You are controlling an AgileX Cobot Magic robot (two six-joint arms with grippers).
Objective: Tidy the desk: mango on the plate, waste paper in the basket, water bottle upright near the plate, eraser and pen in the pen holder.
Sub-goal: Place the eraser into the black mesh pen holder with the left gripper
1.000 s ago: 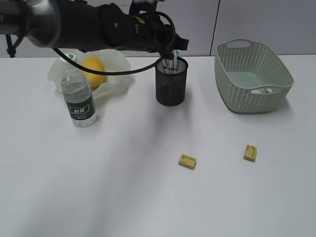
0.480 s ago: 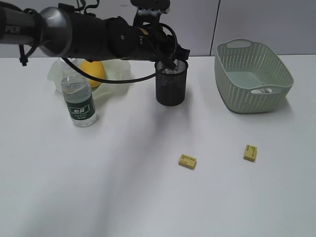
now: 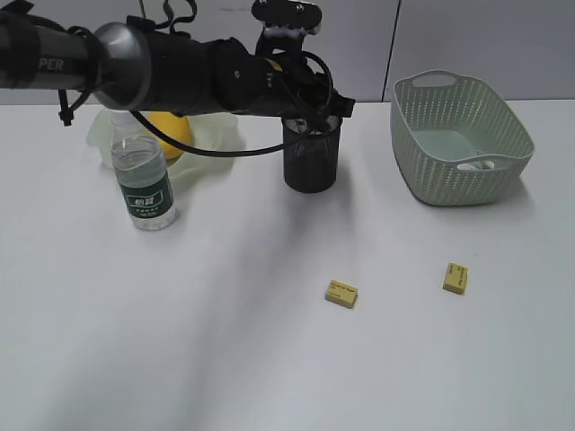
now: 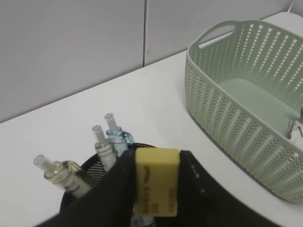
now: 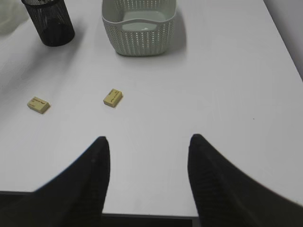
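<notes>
The left gripper (image 4: 155, 189) is clamped on a yellow eraser (image 4: 155, 180) above the pen holder (image 3: 311, 154); the right gripper (image 5: 147, 153) hangs with jaws apart.

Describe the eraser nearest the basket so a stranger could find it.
Start at the pale green basket at the table's right. In front of it, on bare white table, lie two yellow erasers; take the right-hand eraser, standing alone, not the left eraser below the pen holder.
</notes>
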